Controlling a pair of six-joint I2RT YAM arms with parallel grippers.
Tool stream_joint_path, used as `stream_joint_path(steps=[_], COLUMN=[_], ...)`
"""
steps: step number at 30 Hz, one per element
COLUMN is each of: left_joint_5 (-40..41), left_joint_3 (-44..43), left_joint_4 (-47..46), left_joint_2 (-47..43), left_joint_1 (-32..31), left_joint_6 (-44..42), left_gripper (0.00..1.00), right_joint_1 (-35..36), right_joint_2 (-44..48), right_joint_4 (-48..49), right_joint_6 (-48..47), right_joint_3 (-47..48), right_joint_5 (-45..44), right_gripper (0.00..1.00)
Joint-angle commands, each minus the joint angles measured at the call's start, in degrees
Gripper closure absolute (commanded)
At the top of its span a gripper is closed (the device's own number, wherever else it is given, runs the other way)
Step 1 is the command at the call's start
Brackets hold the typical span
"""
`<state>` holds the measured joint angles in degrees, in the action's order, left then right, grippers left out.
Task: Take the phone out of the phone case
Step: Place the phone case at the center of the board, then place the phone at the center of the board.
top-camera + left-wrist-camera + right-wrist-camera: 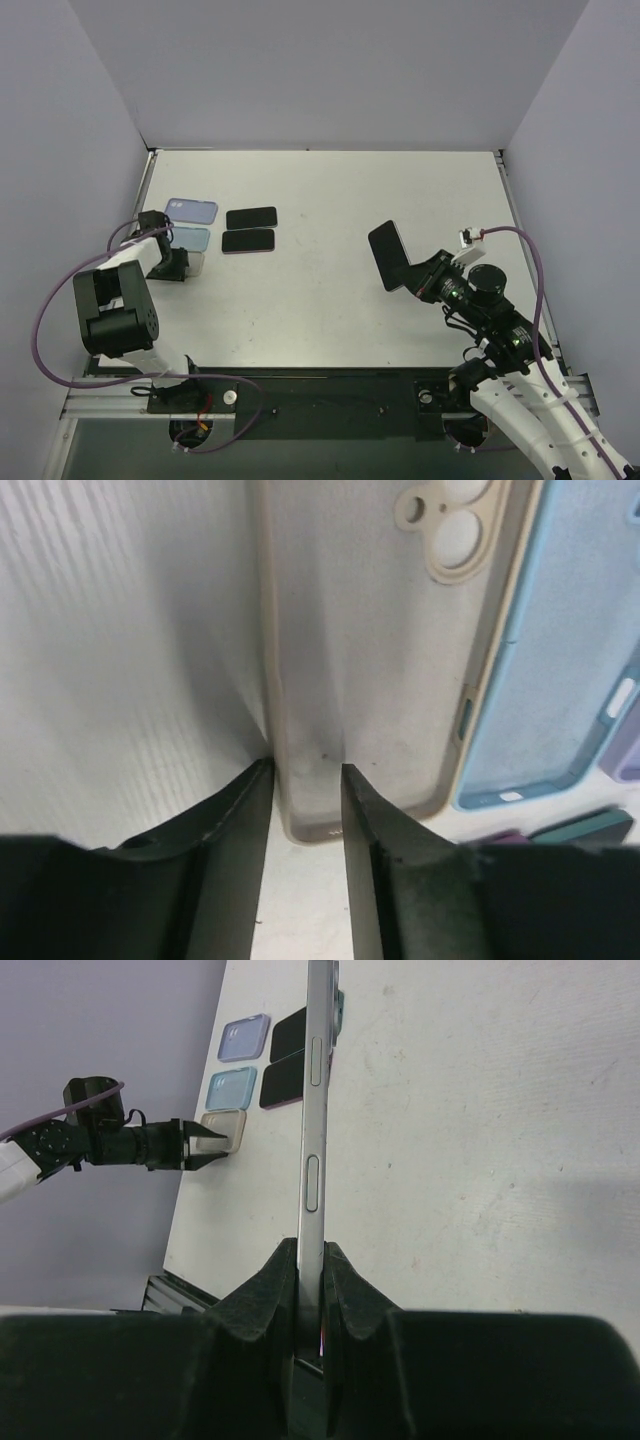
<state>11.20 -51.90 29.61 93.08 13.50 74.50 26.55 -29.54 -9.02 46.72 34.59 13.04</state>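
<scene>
Left gripper (305, 775) right at the lens, low over the table (120, 630), jaws parted with a clear gap. Tips at the near end of the beige case (370, 650), nothing clamped; contact with the rim not clear. Beige case flat on the table, empty, camera cutout at the far end. Just beside it on the right, blue case (560, 670), flat, inside facing up, empty. Past that, a sliver of purple case (628, 750) at the frame edge.

From the top view: three cases in a column at the table's far left, purple farthest, blue in the middle, beige nearest the arm bases. Right of the column, far black phone (251, 217) level with purple and near black phone (248, 241) level with blue, both flat, parallel, close but apart.

Over on the right half: phone (388, 255) bare, out of any case, up off the table and tilted, well apart from the cases. Right gripper (310, 1260) clamped on its lower end, one finger on each face. Edge-on from the right wrist, side buttons toward the lens.
</scene>
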Motion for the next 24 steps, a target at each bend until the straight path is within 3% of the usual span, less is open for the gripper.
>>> stream_joint_path(steps=[1, 3, 4, 10, 15, 18, 20, 21, 22, 23, 24], left_joint_5=[-4.95, -6.36, -6.80, -11.20, -14.45, -19.52, -28.98, -32.96, -38.65, -40.19, -40.73], left_joint_3=[0.66, 0.92, 1.10, 4.87, 8.92, 10.49, 15.30, 17.16, 21.53, 23.23, 26.29], left_joint_4=[-2.27, -2.27, -2.18, -0.25, -5.41, -14.20, -26.31, -38.53, -43.96, -55.16, -58.92], left_joint_2=[-1.58, -2.72, -3.86, -12.89, -23.28, -29.16, -32.86, -34.70, -35.33, -36.20, -36.39], left_joint_1=[-0.49, -0.31, 0.03, 1.18, -7.48, -17.17, -23.32, -26.99, -28.68, -32.97, -35.36], left_joint_6=[1.27, 1.00, 0.82, -3.30, -14.10, -22.88, -24.14, -23.27, -19.95, -18.27, -15.38], left_gripper=[0.52, 0.34, 0.20, 0.15, 0.16, 0.16, 0.16, 0.15, 0.14, 0.13, 0.13], right_joint_1=[-0.35, -0.35, -0.35, -0.27, -0.35, -0.44, -0.44, -0.44, -0.44, -0.44, -0.35], right_joint_2=[-0.08, -0.43, -0.95, -3.59, -8.15, -11.41, -13.70, -15.27, -15.98, -17.47, -18.00], right_joint_4=[6.38, 6.47, 6.55, 8.49, 16.03, 19.29, 21.93, 24.81, 26.84, 30.25, 32.72], right_joint_6=[0.39, 0.13, 0.13, -0.22, 1.26, 2.06, 2.85, 3.98, 4.95, 6.96, 8.11], right_joint_3=[0.13, -0.05, -0.22, -1.54, -3.30, -3.04, -2.77, -2.95, -3.12, -3.47, -3.91], right_joint_5=[1.11, 1.20, 1.29, 3.22, 7.79, 11.73, 14.19, 15.34, 17.61, 18.33, 20.08], right_gripper=[1.00, 1.00, 1.00, 1.00, 1.00, 1.00, 1.00, 1.00, 1.00, 1.00, 1.00])
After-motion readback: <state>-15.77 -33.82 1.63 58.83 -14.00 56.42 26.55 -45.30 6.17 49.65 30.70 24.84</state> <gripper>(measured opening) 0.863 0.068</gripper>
